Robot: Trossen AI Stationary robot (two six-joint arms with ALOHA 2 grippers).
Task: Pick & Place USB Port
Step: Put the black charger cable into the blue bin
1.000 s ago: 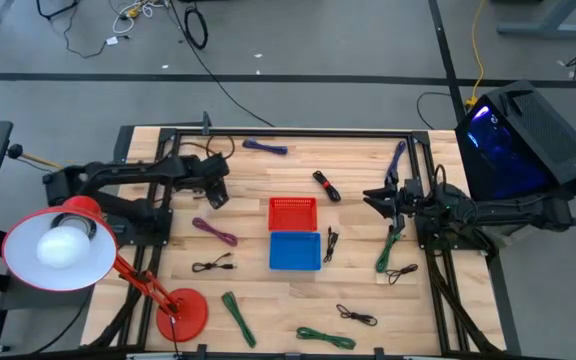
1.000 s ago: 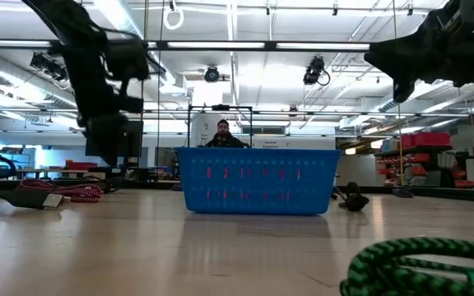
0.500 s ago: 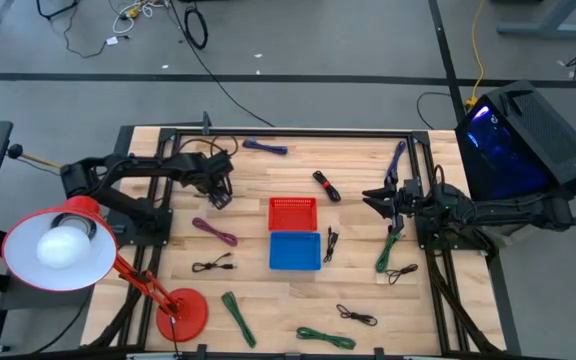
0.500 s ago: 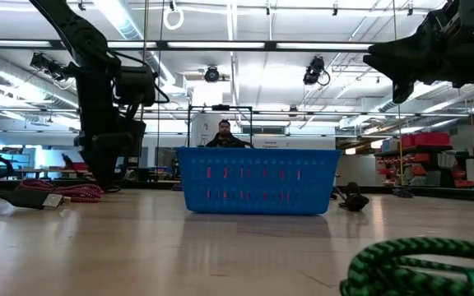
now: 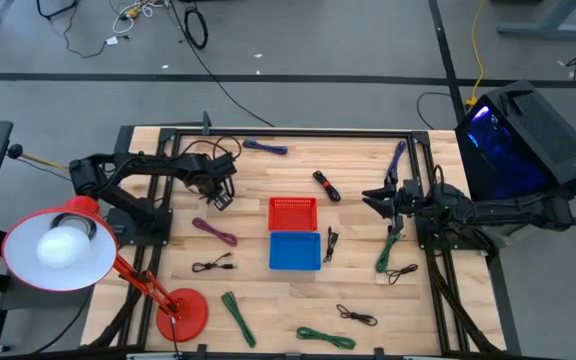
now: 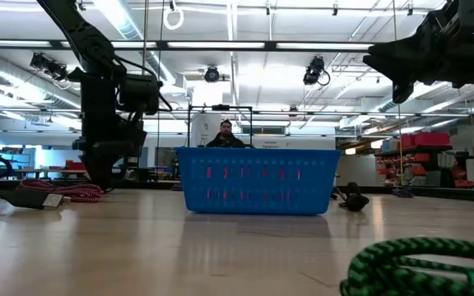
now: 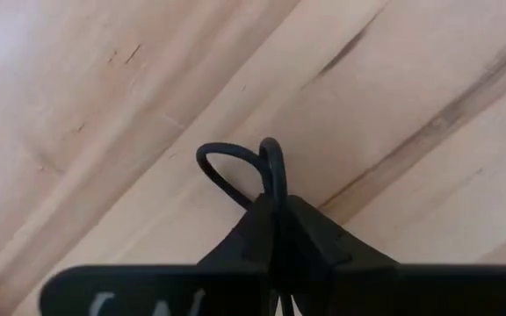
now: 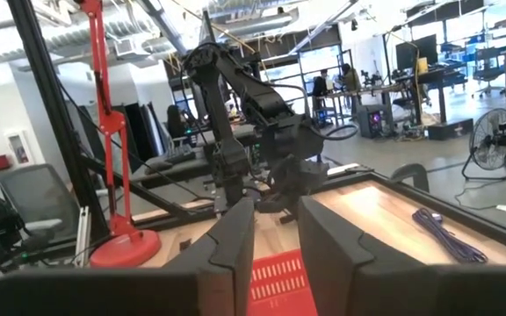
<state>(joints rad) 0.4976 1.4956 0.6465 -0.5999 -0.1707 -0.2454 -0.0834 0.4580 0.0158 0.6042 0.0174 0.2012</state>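
My left gripper [image 5: 220,197] stands fingers-down on the table's far left part, shut on a thin black cable [image 7: 235,167]; only a small loop of it shows past the fingertips [image 7: 275,200]. A red basket [image 5: 293,212] and a blue basket [image 5: 295,250] sit side by side at the table's middle. My right gripper [image 5: 378,197] hovers above the table right of the red basket; its fingers [image 8: 275,230] stand apart with nothing between them. My left gripper pinches a bend of the black cable's loop [image 7: 269,162] between its two fingertips. The fingers come from above, pointing down. The loop lies on the wooden table top right in front of the fingertips; the fingers hide the cable's other parts.
Several coiled cables lie around: magenta [image 5: 215,232], black [image 5: 213,265], green [image 5: 238,318], green [image 5: 326,338], black [image 5: 356,317], green [image 5: 388,250], black-red [image 5: 326,185], purple [image 5: 265,147]. A red desk lamp [image 5: 58,245] stands at the near left. A person shows beyond the table in the low view.
My left gripper has gone down to the table top and a little toward the table's near edge, ending on the black cable. My right arm has kept still.
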